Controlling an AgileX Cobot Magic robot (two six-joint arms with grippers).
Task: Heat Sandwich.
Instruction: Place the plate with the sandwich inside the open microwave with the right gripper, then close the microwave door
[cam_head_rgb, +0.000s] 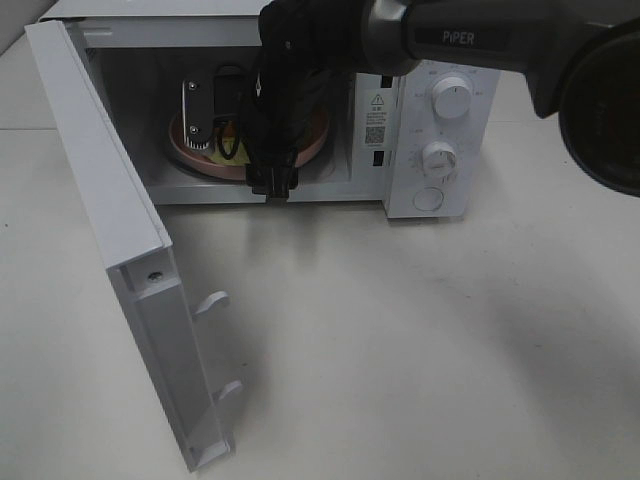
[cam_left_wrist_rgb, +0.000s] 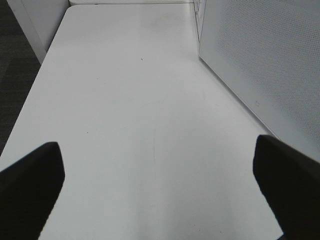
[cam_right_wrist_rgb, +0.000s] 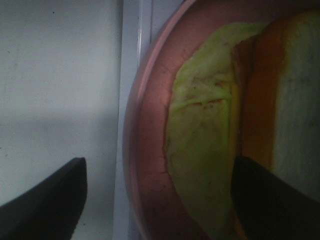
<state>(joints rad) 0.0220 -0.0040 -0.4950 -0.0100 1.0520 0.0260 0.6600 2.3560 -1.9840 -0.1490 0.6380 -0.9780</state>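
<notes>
The sandwich (cam_right_wrist_rgb: 210, 120), pale bread over a green lettuce leaf, lies on a round pink plate (cam_right_wrist_rgb: 150, 165) inside the open white microwave (cam_head_rgb: 375, 60). From above only a sliver of the sandwich (cam_head_rgb: 216, 156) and the plate's rim (cam_head_rgb: 314, 143) show behind my right arm. My right gripper (cam_head_rgb: 228, 138) reaches into the cavity. In the right wrist view it (cam_right_wrist_rgb: 157, 167) is open: one finger is outside the plate's rim, the other over the sandwich. My left gripper (cam_left_wrist_rgb: 157, 150) is open and empty over bare table, out of the high view.
The microwave door (cam_head_rgb: 110, 230) stands wide open toward the front left, with two latch hooks (cam_head_rgb: 212, 302) on its inner edge. The control panel with two dials (cam_head_rgb: 452, 100) is right of the cavity. In the left wrist view a perforated white panel (cam_left_wrist_rgb: 260, 60) stands on one side.
</notes>
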